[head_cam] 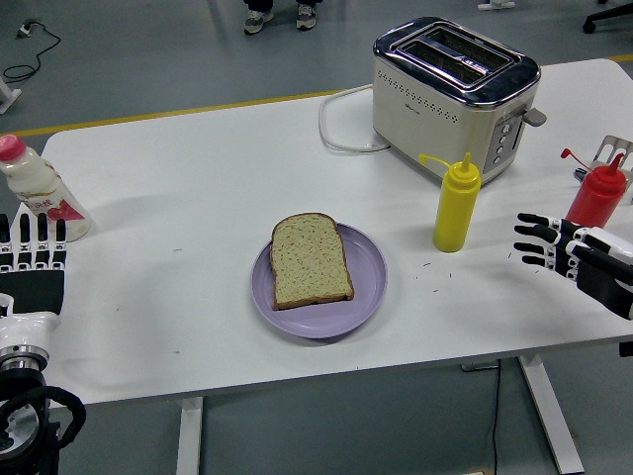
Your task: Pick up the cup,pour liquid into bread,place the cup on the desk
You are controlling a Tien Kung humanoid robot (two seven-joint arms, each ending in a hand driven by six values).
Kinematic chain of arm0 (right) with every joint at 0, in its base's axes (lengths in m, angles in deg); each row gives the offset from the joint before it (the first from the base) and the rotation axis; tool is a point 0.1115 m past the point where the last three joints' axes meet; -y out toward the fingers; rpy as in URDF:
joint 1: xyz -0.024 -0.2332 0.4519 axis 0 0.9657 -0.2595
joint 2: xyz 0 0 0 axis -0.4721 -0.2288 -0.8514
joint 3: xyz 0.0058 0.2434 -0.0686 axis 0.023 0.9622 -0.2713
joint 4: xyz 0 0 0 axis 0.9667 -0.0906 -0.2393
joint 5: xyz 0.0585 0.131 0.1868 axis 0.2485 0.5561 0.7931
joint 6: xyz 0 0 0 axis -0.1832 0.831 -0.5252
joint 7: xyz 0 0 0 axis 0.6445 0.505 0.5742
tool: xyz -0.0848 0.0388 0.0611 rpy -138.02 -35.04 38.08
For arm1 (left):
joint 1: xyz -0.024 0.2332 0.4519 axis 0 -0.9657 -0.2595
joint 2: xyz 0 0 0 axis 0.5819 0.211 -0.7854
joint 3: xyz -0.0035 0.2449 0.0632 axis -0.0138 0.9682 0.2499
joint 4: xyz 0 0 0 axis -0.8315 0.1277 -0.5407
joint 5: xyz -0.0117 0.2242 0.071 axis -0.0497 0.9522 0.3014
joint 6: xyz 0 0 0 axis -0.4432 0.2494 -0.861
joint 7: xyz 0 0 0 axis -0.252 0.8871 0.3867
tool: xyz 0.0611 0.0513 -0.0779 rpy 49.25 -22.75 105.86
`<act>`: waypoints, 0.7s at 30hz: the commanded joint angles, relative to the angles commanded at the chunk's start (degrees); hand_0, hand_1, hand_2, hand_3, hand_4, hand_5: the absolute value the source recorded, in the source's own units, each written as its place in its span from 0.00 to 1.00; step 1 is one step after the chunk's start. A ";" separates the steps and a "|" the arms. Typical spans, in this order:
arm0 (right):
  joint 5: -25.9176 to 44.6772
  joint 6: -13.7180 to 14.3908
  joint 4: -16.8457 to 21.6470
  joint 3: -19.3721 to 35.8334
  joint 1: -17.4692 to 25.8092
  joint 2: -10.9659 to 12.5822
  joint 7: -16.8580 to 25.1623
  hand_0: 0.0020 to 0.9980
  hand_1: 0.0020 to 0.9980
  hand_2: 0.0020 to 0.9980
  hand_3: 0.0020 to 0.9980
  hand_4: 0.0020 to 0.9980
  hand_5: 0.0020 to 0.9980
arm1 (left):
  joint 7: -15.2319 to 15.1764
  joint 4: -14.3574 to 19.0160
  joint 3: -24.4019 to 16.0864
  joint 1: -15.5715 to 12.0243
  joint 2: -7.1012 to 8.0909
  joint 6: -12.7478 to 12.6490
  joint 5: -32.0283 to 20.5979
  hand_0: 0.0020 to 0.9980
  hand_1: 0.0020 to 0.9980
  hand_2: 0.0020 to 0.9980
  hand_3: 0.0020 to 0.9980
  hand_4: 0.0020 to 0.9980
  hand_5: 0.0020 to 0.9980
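Right hand (554, 247) sits at the table's (188, 208) right edge, fingers spread, pointing left. Yellow squeeze bottle (456, 204) stands just left of it with a bare strip of table between, nothing in that gap. Red squeeze bottle (597, 195) is close behind the hand, toaster (454, 92) stands further back behind the yellow bottle, so the far-right side is crowded. Purple plate (361, 292) with the bread slice (310, 259) lies mid-table, open surface all round it. Wide bare stretch from the plate left. Left hand (33, 262) rests at the left edge, milk bottle (38, 188) just behind its fingertips. Toaster cord (341, 124) loops on the table left of the toaster.
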 joint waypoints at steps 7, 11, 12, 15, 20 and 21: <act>-7.23 2.51 0.00 -2.11 -0.29 0.01 3.28 0.98 0.93 0.96 0.96 0.86 0.39 | -0.01 -0.04 0.11 -0.10 0.00 0.01 -0.02 0.87 0.87 0.94 0.86 0.72 1.00; -10.05 4.06 0.00 -3.02 -0.42 0.01 4.90 0.98 0.93 0.96 0.97 0.86 0.34 | -0.01 -0.03 0.18 -0.13 0.00 0.01 -0.03 0.87 0.87 0.94 0.86 0.72 1.00; -10.45 4.30 0.00 -3.18 -0.44 0.01 5.12 0.98 0.93 0.96 0.97 0.86 0.34 | -0.01 -0.02 0.19 -0.13 0.00 0.01 -0.03 0.87 0.87 0.94 0.86 0.72 1.00; -12.30 5.50 0.00 -4.17 -0.58 -0.07 6.23 0.98 0.93 0.96 0.97 0.86 0.34 | -0.02 -0.01 0.21 -0.18 0.00 0.01 -0.04 0.87 0.87 0.94 0.86 0.72 1.00; -16.45 7.96 0.00 -6.59 -0.92 -0.27 7.96 0.98 0.94 0.98 0.99 0.86 0.27 | -0.03 0.01 0.30 -0.27 0.00 0.02 -0.04 0.87 0.87 0.94 0.86 0.72 1.00; -17.44 8.45 0.00 -7.20 -1.04 -0.35 8.29 0.98 0.94 0.98 0.99 0.86 0.27 | -0.03 0.00 0.30 -0.29 0.00 0.01 -0.04 0.87 0.87 0.94 0.86 0.72 1.00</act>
